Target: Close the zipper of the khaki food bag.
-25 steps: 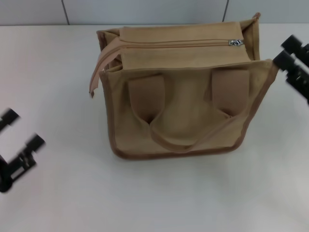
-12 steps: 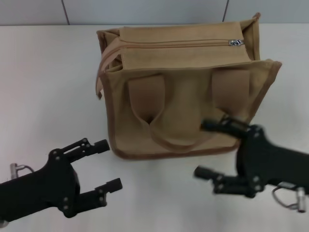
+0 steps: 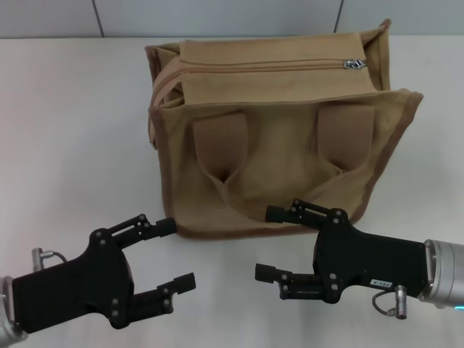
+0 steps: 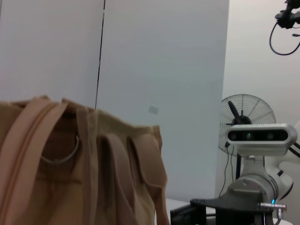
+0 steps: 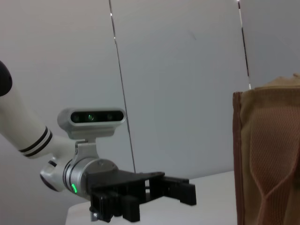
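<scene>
The khaki food bag (image 3: 275, 159) stands upright mid-table, strap patches and looped handle facing me. Its zipper (image 3: 261, 67) runs along the top panel, and the silver pull tab (image 3: 354, 64) sits at the right end. My left gripper (image 3: 174, 254) hovers open in front of the bag's lower left corner, apart from it. My right gripper (image 3: 267, 243) is open too, just before the bag's lower front edge right of centre. The two grippers point at each other. The left wrist view shows the bag (image 4: 70, 178) from the side, and the right wrist view shows its edge (image 5: 269, 154).
The bag rests on a white table (image 3: 72, 130) with a grey panelled wall (image 3: 217, 14) behind. A standing fan (image 4: 246, 110) is in the background of the left wrist view. Bare tabletop lies to either side of the bag.
Both arms have swung in from the table's sides to the front of the bag and now face each other. The loose zipper tail at the bag's left end has settled closer to the bag.
</scene>
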`<state>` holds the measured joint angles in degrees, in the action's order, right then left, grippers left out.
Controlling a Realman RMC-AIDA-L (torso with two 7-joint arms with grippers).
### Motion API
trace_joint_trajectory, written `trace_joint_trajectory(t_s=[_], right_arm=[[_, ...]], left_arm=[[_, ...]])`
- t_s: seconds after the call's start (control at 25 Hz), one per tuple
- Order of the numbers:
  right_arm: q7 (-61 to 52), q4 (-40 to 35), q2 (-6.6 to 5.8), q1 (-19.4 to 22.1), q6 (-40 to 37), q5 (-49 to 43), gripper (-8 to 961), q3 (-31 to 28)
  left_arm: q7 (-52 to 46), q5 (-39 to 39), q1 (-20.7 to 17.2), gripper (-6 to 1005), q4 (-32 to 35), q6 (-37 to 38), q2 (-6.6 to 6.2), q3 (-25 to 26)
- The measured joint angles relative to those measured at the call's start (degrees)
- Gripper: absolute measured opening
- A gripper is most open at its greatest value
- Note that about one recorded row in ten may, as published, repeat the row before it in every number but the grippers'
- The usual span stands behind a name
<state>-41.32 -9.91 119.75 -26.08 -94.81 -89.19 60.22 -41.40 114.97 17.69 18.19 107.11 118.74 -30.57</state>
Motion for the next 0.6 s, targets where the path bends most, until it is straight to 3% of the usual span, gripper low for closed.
trace_joint_trajectory(t_s=[0.6], right_arm=[[0.0, 1.0, 0.13, -0.2, -0.3, 0.7, 838, 0.0]], left_arm=[[2.8, 0.0, -1.0, 770, -2.3, -2.1, -0.09, -0.8]])
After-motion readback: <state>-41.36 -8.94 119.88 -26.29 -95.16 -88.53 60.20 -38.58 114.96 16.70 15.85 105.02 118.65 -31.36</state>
